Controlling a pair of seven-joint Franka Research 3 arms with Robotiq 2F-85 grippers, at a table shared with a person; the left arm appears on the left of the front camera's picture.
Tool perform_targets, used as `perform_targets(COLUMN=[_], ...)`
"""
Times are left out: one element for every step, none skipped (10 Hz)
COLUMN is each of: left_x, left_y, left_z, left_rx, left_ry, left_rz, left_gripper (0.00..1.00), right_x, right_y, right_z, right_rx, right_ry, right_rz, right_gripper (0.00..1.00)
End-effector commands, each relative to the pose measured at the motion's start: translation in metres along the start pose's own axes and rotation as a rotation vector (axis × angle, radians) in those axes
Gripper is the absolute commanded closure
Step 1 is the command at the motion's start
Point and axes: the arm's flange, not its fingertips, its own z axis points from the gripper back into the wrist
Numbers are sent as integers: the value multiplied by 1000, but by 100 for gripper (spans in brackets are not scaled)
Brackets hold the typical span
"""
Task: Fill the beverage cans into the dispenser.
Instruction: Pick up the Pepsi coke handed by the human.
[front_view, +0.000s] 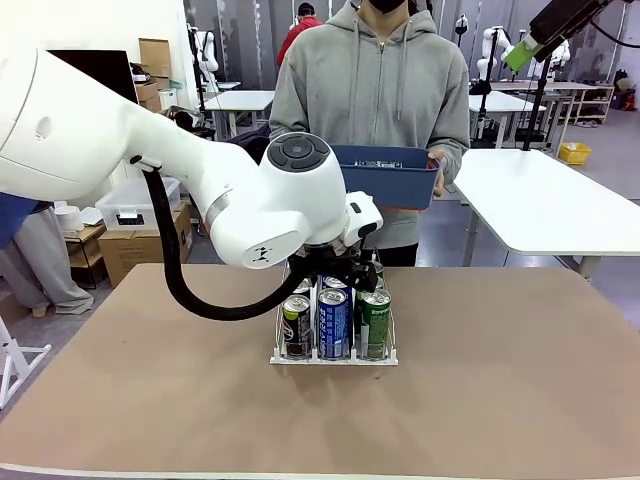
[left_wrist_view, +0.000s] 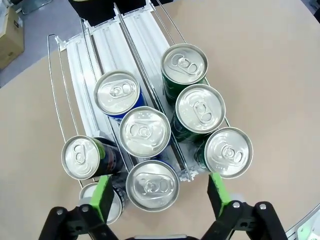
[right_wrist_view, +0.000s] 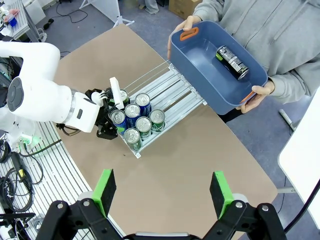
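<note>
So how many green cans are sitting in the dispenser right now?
3, all in the right lane of the dispenser as the front camera sees it: the front green can, the middle green can and the rear green can. None seems hidden behind them.

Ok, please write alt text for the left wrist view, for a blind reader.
Seen from above, the open left hand hovers over the dispenser, its green pads either side of the nearest middle-lane can without touching. Silver-topped cans stand in all three lanes.
</note>
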Motion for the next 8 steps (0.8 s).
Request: perform_targets(left_x=[-1, 1, -2, 1, 5, 11, 14, 20], left_y=[0, 17, 31, 44, 67, 80, 97, 119], left_z=[-1, 20, 48, 70, 95, 110, 124, 144], left_rx=[0, -50, -119, -180, -208, -244, -201, -234], left_ry=[2, 79, 119, 161, 167, 292, 352, 305], left_rz=[0, -71, -76, -62, -118, -211, -249, -310], left_gripper=[1, 0, 0, 0, 0, 0, 0, 0], right_x=[-1, -1, -1, -1, -1, -1, -1, -1], right_y=[0, 0, 0, 0, 0, 0, 0, 0], right_z=[0, 0, 0, 0, 0, 0, 0, 0], right_rx=[2, 2, 2, 2, 2, 2, 2, 2], right_ry=[-1, -1, -1, -1, -1, -1, -1, -1], right_rz=[-1, -1, -1, -1, -1, -1, -1, -1], right_gripper=[0, 0, 0, 0, 0, 0, 0, 0])
